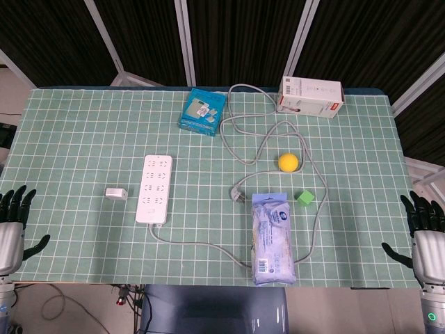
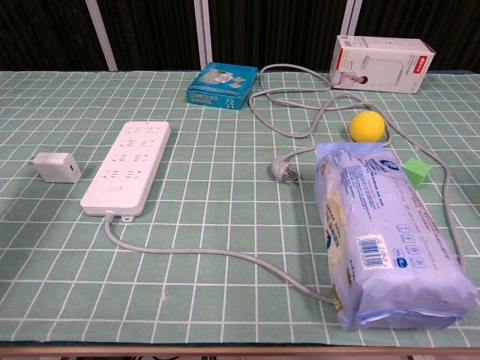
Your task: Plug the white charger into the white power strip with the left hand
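left hand [image 1: 15,226]: mine, parked at the table edge well to the power strip's left, fingers spread, holding nothing. Only the head view shows it.
right hand [image 1: 425,233]: at the table's right edge, well to the strip's right, fingers apart and empty. Not needed for this job, I'd say.
white charger [image 2: 55,166]: small rounded plastic cube, smooth matte, lying flat just left of the strip, apart from it. It sits on my left side, so reach should be short. Can't tell which way the prongs face.
white power strip [image 2: 127,166]: long flat glossy bar with rows of sockets facing up, so the plug goes in top-down.
strip cable [image 2: 217,253]: grey, limp, leaves the strip's near end and loops off right to a loose plug [image 2: 283,171].
wipes pack [image 2: 382,236]: soft crinkly blue film, right of the strip, lying over the cable.
table mat [image 2: 225,202]: green with a white grid, flat.
status: nothing grasped yet; pick up the charger first.
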Robot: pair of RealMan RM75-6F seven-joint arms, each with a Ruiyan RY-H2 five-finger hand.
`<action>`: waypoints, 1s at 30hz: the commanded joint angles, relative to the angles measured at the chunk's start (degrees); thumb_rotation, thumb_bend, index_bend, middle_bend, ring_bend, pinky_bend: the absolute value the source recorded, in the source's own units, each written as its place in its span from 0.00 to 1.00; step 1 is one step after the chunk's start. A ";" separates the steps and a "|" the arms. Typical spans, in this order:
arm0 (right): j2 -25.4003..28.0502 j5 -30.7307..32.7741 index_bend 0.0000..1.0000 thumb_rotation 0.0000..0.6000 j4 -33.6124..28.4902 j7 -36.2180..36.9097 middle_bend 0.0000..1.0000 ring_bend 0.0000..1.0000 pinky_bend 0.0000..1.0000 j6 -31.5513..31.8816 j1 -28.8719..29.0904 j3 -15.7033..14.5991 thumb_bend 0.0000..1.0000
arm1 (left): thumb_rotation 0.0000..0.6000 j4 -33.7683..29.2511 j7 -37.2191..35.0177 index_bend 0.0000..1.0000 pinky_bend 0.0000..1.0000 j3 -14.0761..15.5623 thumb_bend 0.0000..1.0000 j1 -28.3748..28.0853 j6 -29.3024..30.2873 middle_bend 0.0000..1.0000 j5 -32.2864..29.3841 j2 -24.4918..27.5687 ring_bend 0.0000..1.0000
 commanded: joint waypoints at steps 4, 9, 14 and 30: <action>0.04 -0.08 0.00 1.00 0.11 0.09 0.00 0.00 0.00 0.00 0.02 0.00 0.13 | 1.00 0.01 0.15 0.09 0.00 -0.03 0.15 -0.05 0.03 0.00 0.08 -0.09 0.00; 0.05 -0.23 0.00 1.00 -0.03 0.03 0.00 0.00 0.00 0.14 -0.02 -0.06 0.13 | 1.00 -0.13 0.27 0.09 0.00 0.06 0.15 -0.03 0.00 0.00 0.12 -0.11 0.00; 0.06 0.24 0.00 1.00 0.03 -0.04 0.00 0.00 0.00 -0.03 -0.07 0.06 0.13 | 1.00 -0.05 -0.29 0.09 0.00 -0.26 0.15 -0.12 -0.34 0.00 -0.60 0.06 0.00; -0.25 0.38 0.00 1.00 0.00 -0.11 0.00 0.00 0.00 -0.22 -0.04 0.02 0.13 | 1.00 -0.58 2.72 0.09 0.00 -1.41 0.15 -3.15 -6.36 0.01 -4.48 2.08 0.00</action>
